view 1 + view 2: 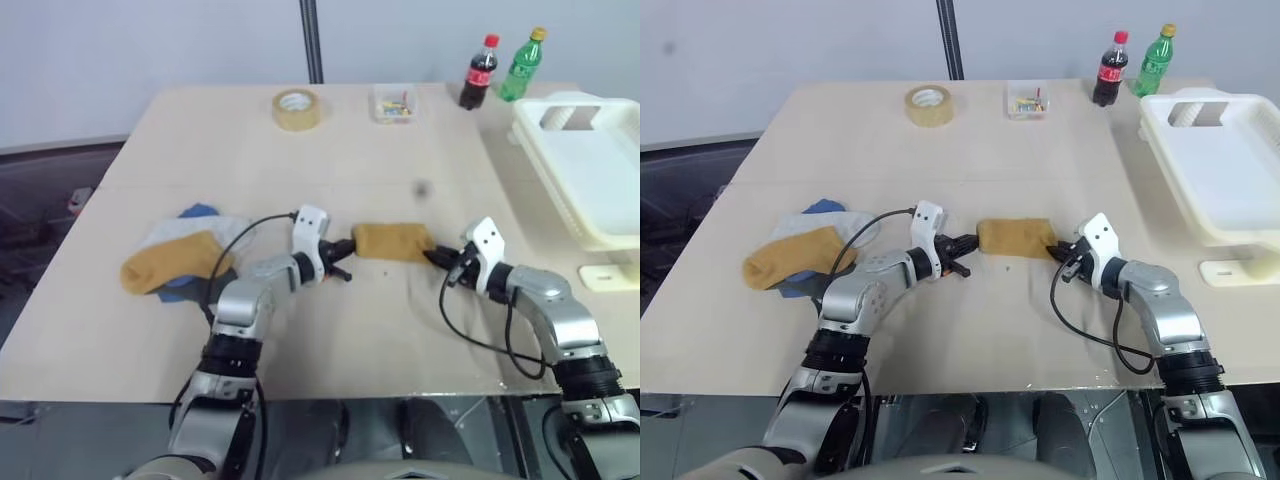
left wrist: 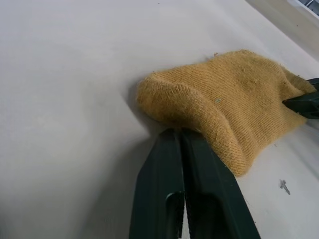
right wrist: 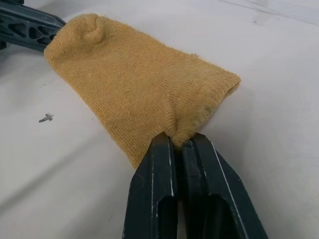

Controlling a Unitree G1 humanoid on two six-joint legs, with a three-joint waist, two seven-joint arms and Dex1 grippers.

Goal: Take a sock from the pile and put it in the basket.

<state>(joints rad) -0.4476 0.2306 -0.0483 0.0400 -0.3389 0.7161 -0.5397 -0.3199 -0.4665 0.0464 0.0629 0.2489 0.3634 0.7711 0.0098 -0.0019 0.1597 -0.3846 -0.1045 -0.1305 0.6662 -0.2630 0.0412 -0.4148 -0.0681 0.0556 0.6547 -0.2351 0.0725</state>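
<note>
A mustard-yellow knit sock (image 1: 391, 241) lies flat at the centre of the frame on a pale, matte table (image 1: 400, 330), its ribbed weave slightly fuzzy and its rounded toe end bunched into a soft fold. The right gripper (image 3: 180, 144) has its 2 black fingers pressed together on the sock's open cuff edge, pinching a small pucker of fabric. The left gripper (image 2: 180, 133) is also fully closed, its fingertips set against the sock's rounded end; whether it has fabric between them cannot be told. The sock thus spans the gap between the 2 grippers, one at each end.

At centre left of the frame sits the pile (image 1: 180, 258), a loose heap with another mustard sock on top of light grey and blue ones. At the right edge stands the basket (image 1: 590, 170), cream-white rigid plastic, rectangular, with a handle hole. Along the top of the frame are a tape roll (image 1: 297, 109), a small clear box (image 1: 393, 104) and 2 bottles (image 1: 500, 68).
</note>
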